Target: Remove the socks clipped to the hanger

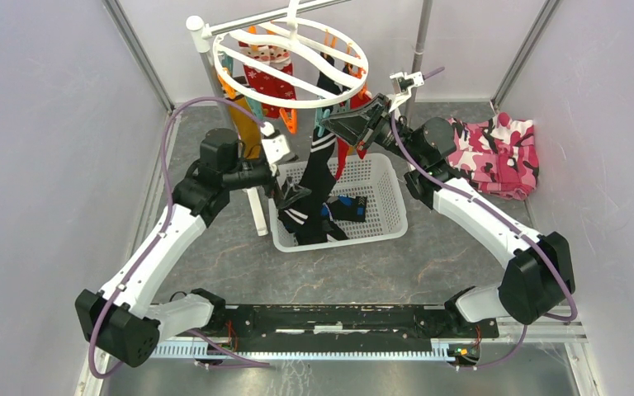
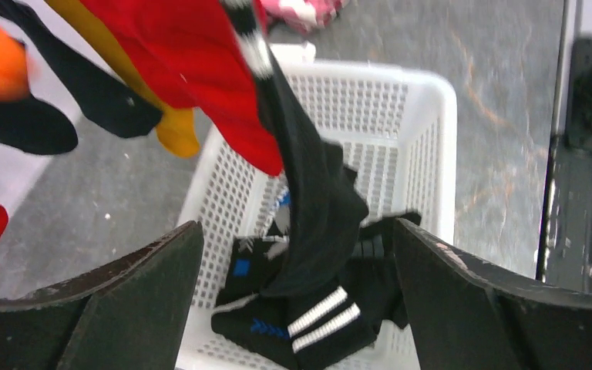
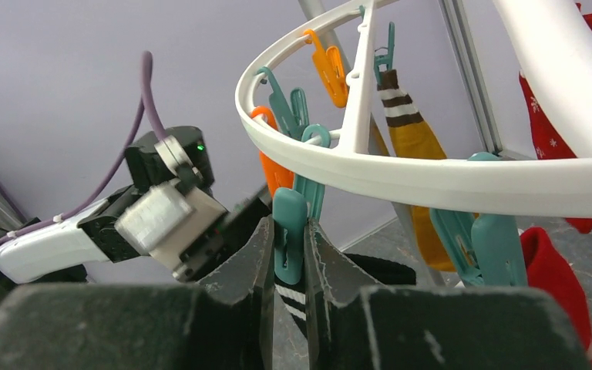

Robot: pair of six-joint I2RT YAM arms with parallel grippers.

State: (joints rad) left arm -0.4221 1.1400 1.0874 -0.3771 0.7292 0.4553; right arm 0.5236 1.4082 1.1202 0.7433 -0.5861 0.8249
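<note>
The white ring hanger [image 1: 297,101] hangs at the back with red, mustard and black socks clipped to it. One long black sock [image 1: 318,169] with a white-striped cuff hangs from a teal clip [image 3: 289,231] down toward the basket. My right gripper [image 3: 289,225] is shut on that clip, and the striped cuff [image 3: 291,297] shows just below it. Over the basket, my left gripper [image 2: 297,225] is open, and the black sock's foot [image 2: 316,208] dangles loose between its fingers. A red sock [image 2: 200,69] and a mustard sock [image 2: 173,127] hang just above.
A white perforated basket [image 1: 398,198] under the hanger holds several black socks [image 2: 316,316]. The hanger's white stand pole [image 1: 256,206] rises just left of the basket. A pink camouflage cloth [image 1: 499,157] lies at the right. Grey walls close in both sides.
</note>
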